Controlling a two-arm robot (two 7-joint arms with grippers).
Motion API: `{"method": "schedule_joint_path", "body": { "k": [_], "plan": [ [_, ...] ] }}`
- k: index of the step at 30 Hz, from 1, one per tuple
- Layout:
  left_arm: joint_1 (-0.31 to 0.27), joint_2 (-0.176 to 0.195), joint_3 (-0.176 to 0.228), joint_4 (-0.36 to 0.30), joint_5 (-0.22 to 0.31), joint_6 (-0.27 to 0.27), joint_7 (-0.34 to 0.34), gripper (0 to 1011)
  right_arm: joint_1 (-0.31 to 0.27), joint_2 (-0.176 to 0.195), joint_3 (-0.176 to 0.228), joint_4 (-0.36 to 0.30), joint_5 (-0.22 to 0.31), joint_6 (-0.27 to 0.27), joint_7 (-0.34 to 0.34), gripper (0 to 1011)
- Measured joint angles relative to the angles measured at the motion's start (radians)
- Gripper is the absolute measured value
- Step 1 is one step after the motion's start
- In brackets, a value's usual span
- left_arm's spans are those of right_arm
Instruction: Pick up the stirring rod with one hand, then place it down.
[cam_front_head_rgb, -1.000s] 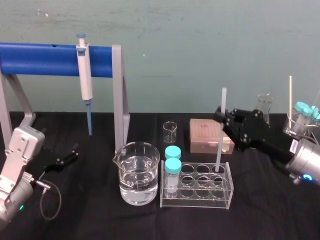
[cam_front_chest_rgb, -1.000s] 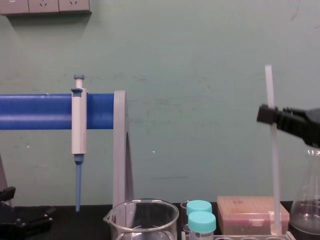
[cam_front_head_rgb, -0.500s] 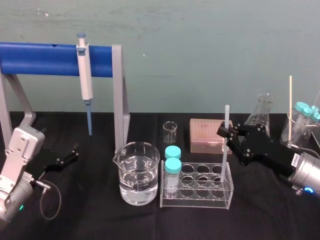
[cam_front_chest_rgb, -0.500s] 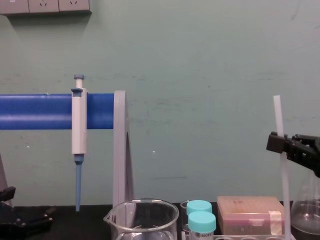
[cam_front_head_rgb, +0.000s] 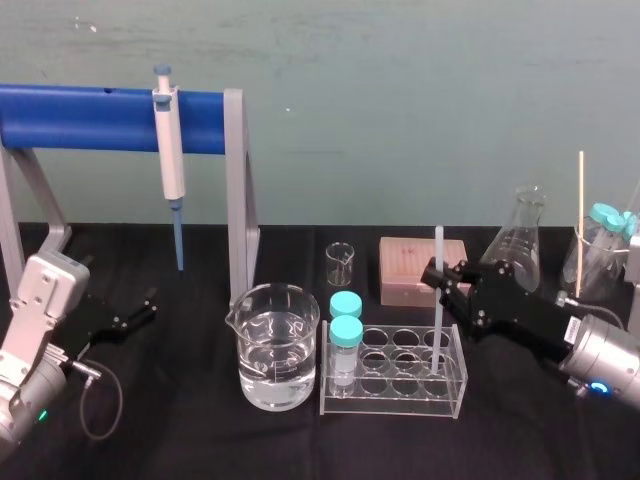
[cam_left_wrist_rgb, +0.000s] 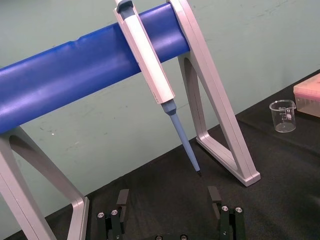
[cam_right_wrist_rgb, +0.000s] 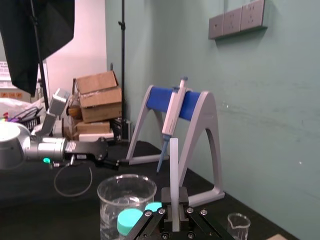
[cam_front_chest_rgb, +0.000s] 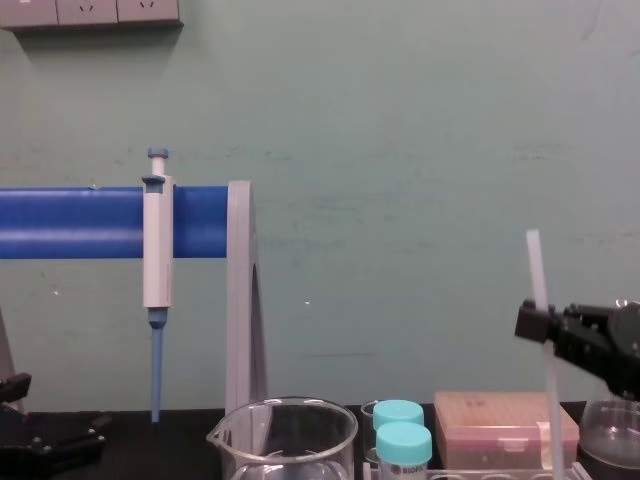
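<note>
Black two-jaw right gripper (cam_front_head_rgb: 437, 274): clamped high on the long translucent white stirring rod (cam_front_head_rgb: 438, 241). Rod upright, foot in a right-end well of the clear plastic tube rack (cam_front_head_rgb: 392, 398), mid-desk (cam_front_head_rgb: 180, 440), near the front edge. Black left gripper (cam_front_head_rgb: 138, 311): by the desk's left edge, jaws apart.

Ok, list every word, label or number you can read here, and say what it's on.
Nothing can be read for certain.
A white label behind the right tool: too small to read.
Printed marks on the small beaker: blurred.
Some paper signs far back in the room: blurred.
The rod, upright in the right tool: no print seen.
The left tool, parked open at the left: no print seen.
</note>
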Motion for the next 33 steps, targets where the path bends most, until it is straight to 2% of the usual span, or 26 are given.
{"method": "schedule_joint_path", "body": {
  "k": [15,33],
  "plan": [
    [0.000,0.000,0.000,0.000,0.000,0.000,0.000,1000,0.011,-0.028,-0.024,0.079,-0.038,0.013,-0.014,71],
    [0.000,0.000,0.000,0.000,0.000,0.000,0.000,1000,0.013,-0.034,-0.028,0.091,-0.055,0.022,-0.026,81]
  ]
}}
